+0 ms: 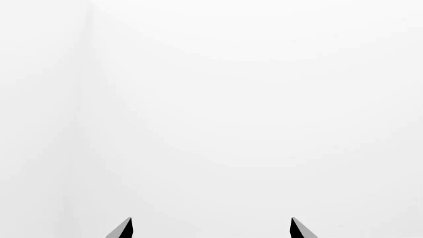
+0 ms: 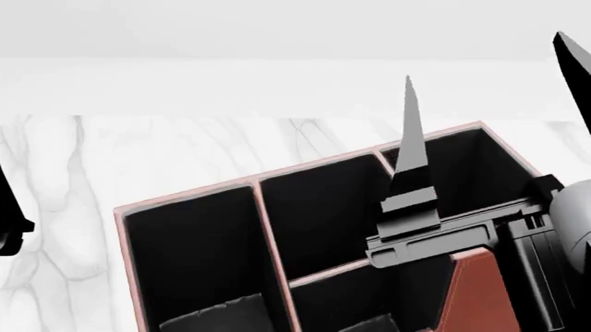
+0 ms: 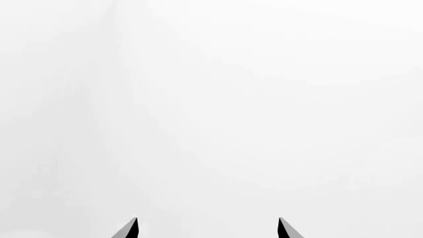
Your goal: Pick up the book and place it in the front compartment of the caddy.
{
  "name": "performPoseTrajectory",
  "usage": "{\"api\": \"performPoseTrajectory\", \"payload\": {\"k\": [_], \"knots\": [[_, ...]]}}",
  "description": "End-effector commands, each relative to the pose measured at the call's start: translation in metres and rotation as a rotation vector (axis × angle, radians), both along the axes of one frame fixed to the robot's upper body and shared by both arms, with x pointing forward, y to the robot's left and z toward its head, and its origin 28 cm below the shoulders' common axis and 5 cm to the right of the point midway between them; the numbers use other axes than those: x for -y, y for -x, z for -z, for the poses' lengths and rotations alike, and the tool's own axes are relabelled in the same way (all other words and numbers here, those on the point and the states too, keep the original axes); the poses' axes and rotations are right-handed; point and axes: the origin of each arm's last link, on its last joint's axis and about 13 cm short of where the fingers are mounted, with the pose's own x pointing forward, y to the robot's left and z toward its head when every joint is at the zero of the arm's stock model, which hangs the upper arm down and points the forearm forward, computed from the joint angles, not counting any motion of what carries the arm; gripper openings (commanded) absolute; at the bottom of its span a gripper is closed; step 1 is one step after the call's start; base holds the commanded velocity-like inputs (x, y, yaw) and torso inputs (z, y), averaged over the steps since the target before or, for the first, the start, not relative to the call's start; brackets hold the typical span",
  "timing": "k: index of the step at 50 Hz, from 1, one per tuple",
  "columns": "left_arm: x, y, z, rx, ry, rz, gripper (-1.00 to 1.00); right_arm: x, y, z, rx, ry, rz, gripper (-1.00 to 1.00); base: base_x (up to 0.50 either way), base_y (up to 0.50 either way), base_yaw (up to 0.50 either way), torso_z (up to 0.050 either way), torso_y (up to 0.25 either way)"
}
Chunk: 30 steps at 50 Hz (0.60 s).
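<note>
The caddy [image 2: 189, 192], reddish-brown with black lining, stands on the marble table and fills the lower head view. A thin crosswise divider [image 2: 323, 272] splits two short cells. The farther cell [image 2: 319, 214] shows whole and the nearer one is cut by the frame, so I cannot tell which is the front compartment. No book shows clearly; dim grey shapes lie low in two cells. My right gripper [image 2: 489, 93] is raised above the caddy's right end, open and empty. My left gripper [image 1: 211, 228] faces a blank white wall, open, holding nothing.
Only white marble table [image 2: 138, 152] lies left of and behind the caddy, with a white wall beyond. A black part of my left arm [image 2: 7, 214] shows at the left edge. The right arm's dark body [image 2: 535, 263] covers the caddy's right end.
</note>
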Motion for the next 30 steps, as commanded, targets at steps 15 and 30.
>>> {"api": "performPoseTrajectory", "payload": {"k": [15, 30], "knots": [[-0.003, 0.000, 0.001, -0.003, 0.009, -0.015, 1.00, 0.041, -0.014, -0.019, -0.201, 0.255, -0.337, 1.00, 0.00, 0.00, 0.00, 0.000, 0.000], [-0.003, 0.000, 0.000, -0.004, 0.007, -0.018, 1.00, 0.056, 0.003, -0.006, -0.418, 0.358, -0.501, 1.00, 0.00, 0.00, 0.00, 0.000, 0.000]]}}
